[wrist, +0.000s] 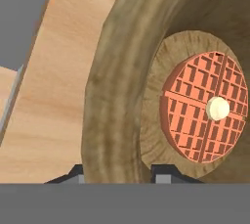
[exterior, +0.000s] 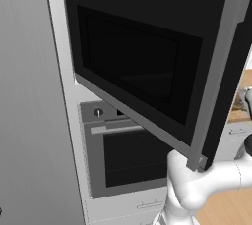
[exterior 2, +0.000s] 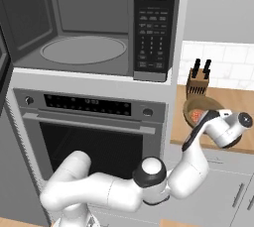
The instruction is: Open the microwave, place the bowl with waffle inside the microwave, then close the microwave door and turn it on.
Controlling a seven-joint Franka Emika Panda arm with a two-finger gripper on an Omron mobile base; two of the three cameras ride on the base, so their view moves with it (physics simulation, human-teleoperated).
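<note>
- The microwave (exterior 2: pixel 89 28) stands open above the oven (exterior 2: pixel 94 132); its door (exterior: pixel 147 67) is swung wide, and the glass turntable (exterior 2: pixel 83 50) lies bare inside.
- The bowl (exterior 2: pixel 198 109) sits on the wooden counter (exterior 2: pixel 238 102) right of the oven, near a knife block (exterior 2: pixel 198 82).
- A round waffle (wrist: pixel 205 108) with a pale dab lies in the bowl.
- The pincer (wrist: pixel 117 175) straddles the bowl's rim, one finger on each side, gripping it.
</note>
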